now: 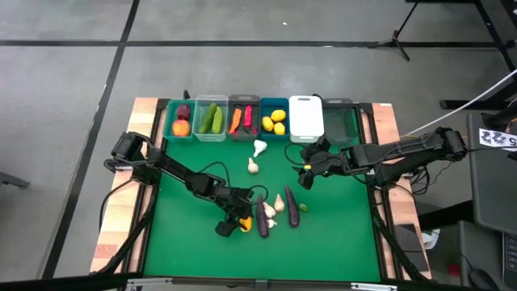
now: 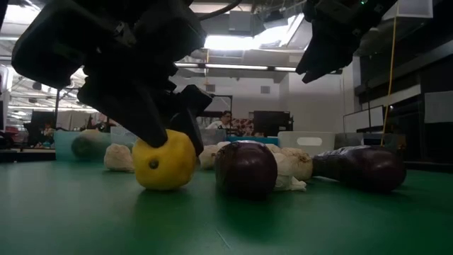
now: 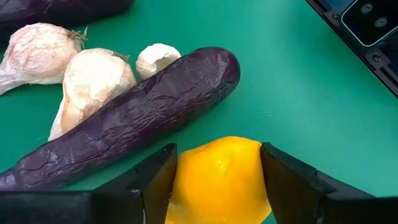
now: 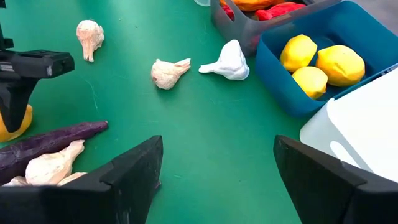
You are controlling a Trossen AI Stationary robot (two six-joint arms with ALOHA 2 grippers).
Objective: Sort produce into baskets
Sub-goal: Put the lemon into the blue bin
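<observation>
A: Where is the left gripper (image 3: 217, 180)?
B: Down near the front of the green bench (image 1: 339, 226), its two fingers (image 3: 152, 180) set on either side of a yellow lemon (image 3: 217, 177). In the left wrist view both pads sit right at the lemon's sides — closed on it, as far as I can see. In the low view the lemon rests on the bench surface.

A: And what lies around it?
B: A purple eggplant (image 3: 134, 115) lies just beside the lemon, on the side away from the gripper, at a slant. Past it sit three whitish garlic bulbs (image 3: 93, 81), touching the eggplant or nearly so. A second eggplant (image 1: 291, 208) lies a little farther right.

A: The right gripper (image 4: 217, 168)?
B: It hangs above the bench near the white bin (image 1: 306, 117), fingers spread wide, holding nothing. Two more garlic pieces (image 4: 169, 71) lie on the bench ahead of it.

A: The baskets?
B: A row along the far edge — the blue bin (image 1: 275, 119) holds three lemons, the grey bin (image 1: 242, 117) holds orange and red pieces, the clear bin (image 1: 211, 119) holds cucumbers.
</observation>
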